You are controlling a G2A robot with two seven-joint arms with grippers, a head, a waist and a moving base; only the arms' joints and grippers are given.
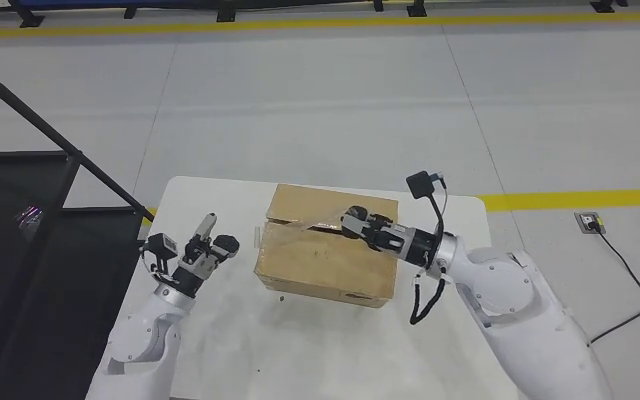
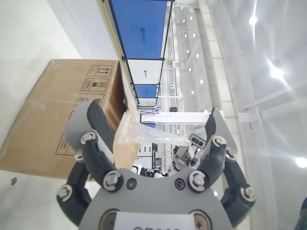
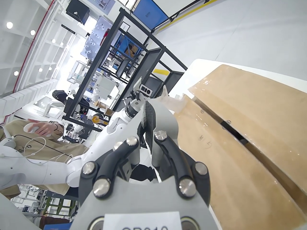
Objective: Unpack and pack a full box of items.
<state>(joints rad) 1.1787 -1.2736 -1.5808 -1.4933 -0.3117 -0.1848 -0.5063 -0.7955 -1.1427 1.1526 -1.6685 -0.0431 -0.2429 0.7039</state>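
Toward the left side of the white table (image 1: 330, 345), the left gripper (image 2: 153, 111) hangs just off the end of the cardboard box (image 1: 325, 262). Its jaws are spread wide and hold nothing, and they face the box's printed end wall without touching it. The box sits in the middle of the table with both top flaps down. A narrow dark gap shows along the centre seam in the right wrist view. A strip of clear packing tape (image 2: 148, 135) has come away at the left end of the box and stretches up over the flaps to the right gripper. Farther right, the right gripper (image 1: 350, 222) is raised well above the top of the box, with its fingers drawn together. They seem to pinch the end of the tape. By my reading the step in hand is getting the box open, with the tape partly freed and the flaps not yet raised, so unpacking has hardly begun. The next move probably calls for clearing the remaining tape from the seam and then getting a fingertip under a flap edge. The box may need steadying so it does not slide.
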